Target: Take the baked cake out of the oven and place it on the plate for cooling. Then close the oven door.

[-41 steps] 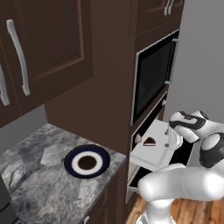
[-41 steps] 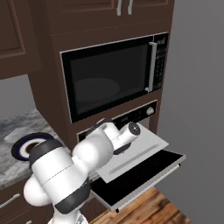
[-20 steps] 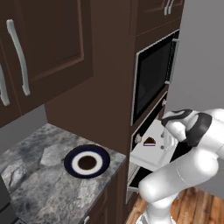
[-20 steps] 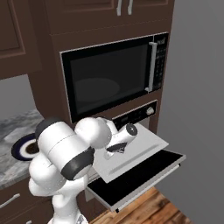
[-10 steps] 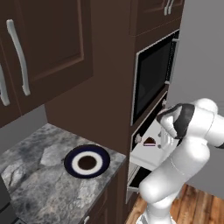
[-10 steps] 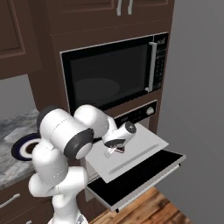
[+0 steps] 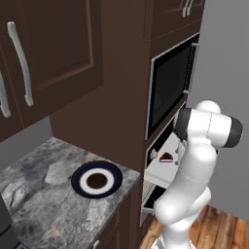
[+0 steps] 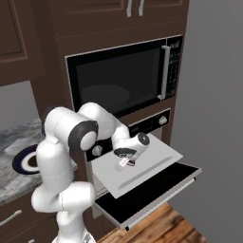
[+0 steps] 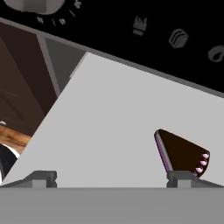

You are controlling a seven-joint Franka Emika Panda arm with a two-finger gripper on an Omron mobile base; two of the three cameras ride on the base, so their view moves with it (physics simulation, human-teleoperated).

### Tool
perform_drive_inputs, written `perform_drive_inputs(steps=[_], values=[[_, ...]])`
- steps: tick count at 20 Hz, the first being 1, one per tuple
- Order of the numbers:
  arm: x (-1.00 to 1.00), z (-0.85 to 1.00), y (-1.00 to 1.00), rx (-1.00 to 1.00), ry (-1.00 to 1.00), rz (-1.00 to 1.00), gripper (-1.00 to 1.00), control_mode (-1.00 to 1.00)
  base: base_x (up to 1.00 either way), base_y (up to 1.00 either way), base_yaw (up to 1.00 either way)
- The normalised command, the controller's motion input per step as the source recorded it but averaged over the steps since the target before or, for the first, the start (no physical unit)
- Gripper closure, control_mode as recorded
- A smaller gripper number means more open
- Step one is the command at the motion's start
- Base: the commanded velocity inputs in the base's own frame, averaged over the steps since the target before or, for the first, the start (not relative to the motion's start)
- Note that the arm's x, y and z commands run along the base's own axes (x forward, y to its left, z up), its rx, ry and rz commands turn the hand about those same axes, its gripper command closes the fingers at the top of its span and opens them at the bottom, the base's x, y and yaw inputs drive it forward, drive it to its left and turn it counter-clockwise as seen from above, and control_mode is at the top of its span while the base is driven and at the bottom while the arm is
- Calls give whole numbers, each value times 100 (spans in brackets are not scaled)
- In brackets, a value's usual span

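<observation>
The claw (image 9: 111,177) hung spread wide over the pale tray (image 9: 109,122), the cake (image 9: 181,155) just beyond its right fingertip (image 9: 183,176).

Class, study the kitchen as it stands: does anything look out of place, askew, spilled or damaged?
Nothing looks spilled or damaged. The oven door hangs open with a pale tray slid out over it, and the cake slice sits whole on that tray. The open claw is just short of the slice. The plate lies flat on the counter.
</observation>
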Motion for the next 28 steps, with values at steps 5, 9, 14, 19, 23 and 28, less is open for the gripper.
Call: perform_drive_inputs(steps=[5,9,14,19,23,28], values=[[13,-15,-2,1,2,0,-100,-100,0,0,0],[18,-18,0,5,3,0,-100,-100,0,0,0],[20,-12,0,5,3,0,-100,-100,0,0,0],[21,-1,0,6,0,0,-100,-100,0,0,0],[24,-2,-1,6,0,0,-100,-100,0,0,0],[30,-9,0,3,0,0,-100,-100,0,0,0]])
